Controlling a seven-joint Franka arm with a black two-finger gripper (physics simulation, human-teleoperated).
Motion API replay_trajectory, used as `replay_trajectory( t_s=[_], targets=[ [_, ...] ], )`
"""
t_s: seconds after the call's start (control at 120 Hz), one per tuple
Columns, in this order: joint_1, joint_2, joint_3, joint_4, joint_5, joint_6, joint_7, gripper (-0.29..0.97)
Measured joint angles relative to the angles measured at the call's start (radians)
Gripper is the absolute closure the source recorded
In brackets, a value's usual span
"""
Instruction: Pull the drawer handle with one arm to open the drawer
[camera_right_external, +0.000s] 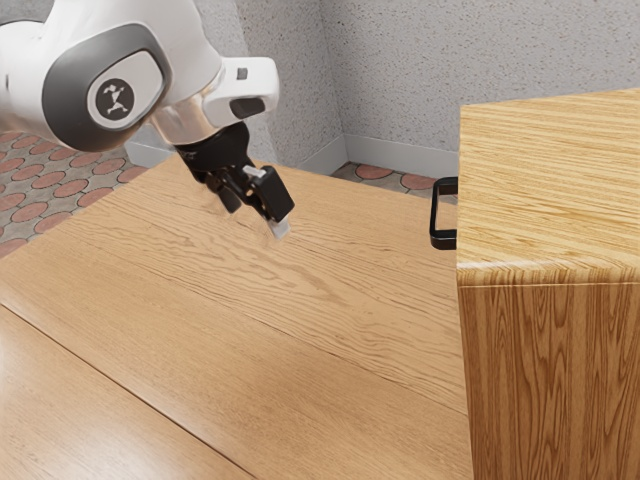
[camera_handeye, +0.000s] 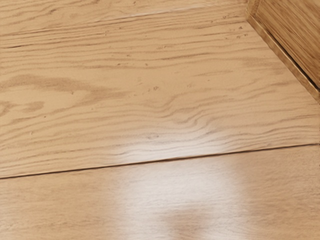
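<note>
The step now is to reach the drawer handle (camera_right_external: 443, 212). It is the small black loop that sticks out of the side of the wooden cabinet (camera_right_external: 550, 200) that faces the arm, at the exterior view's right. To do this well, I think the arm should go across the bench (camera_right_external: 250, 330) toward the exterior view's right and line up with the loop first. The handle's bar lies level, so the jaws should turn until one can go on each side of it. Then they should close on the bar and pull straight back, away from the cabinet, not up or sideways, so the drawer slides and the grip does not slip off. Going slow near the cabinet keeps the hand from bumping the wood. The drawer does not look pulled out, since the handle sits close to the cabinet's face. The gripper (camera_right_external: 258, 215) is well apart from the handle, over the bench, nearer the exterior view's left. It seems to hang well above the wood. The white arm (camera_right_external: 120, 70) comes in from the upper left and bends down, and the gripper tilts so it points down and toward the cabinet. The jaws look spread, with nothing between them. In the wrist view the hand looks down at the bench boards (camera_handeye: 150, 100), and a bit of the cabinet (camera_handeye: 295, 30) shows past them.
</note>
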Motion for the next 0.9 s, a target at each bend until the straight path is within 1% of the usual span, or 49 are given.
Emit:
replay_trajectory(
  t_s=[0.183, 0.367, 0.683, 0.9],
  targets=[
    [0.001, -0.002, 0.005, -0.007, -0.009, 0.094, -0.012, 0.02],
    [-0.001, -0.003, 0.005, -0.007, -0.012, 0.162, -0.087, 0.02],
    [0.003, 0.008, 0.023, -0.004, -0.019, 0.197, -0.176, 0.02],
    [0.005, 0.033, 0.023, 0.019, -0.055, 0.208, -0.235, 0.02]
  ],
)
